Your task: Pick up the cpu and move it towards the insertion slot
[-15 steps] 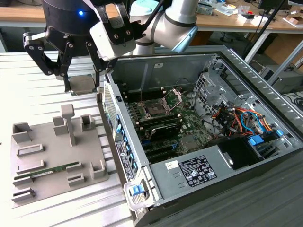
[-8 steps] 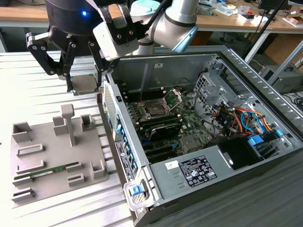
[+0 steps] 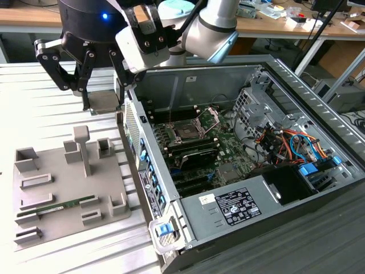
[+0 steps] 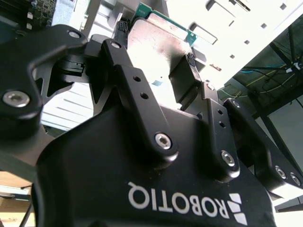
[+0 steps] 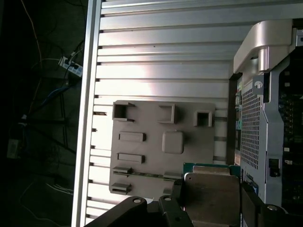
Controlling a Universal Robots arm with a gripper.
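The flat, square, silver-lidded cpu (image 4: 154, 40), green at its rim, sits clamped by opposite edges in the black hand (image 4: 157, 43), aloft over the ribbed metal surface (image 5: 161, 52) — outside the open computer case (image 3: 149, 182), apart from the silver-framed insertion slot (image 3: 186, 132). Judged light, stiff, smooth-lidded and fragile — edges are the proper hold.

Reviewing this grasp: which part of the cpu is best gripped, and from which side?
Probably its two opposite thin edges, approached face-on to the flat lid. The cpu is a thin flat square, so only its edges offer purchase; in the second wrist view the gripper pinches it so.
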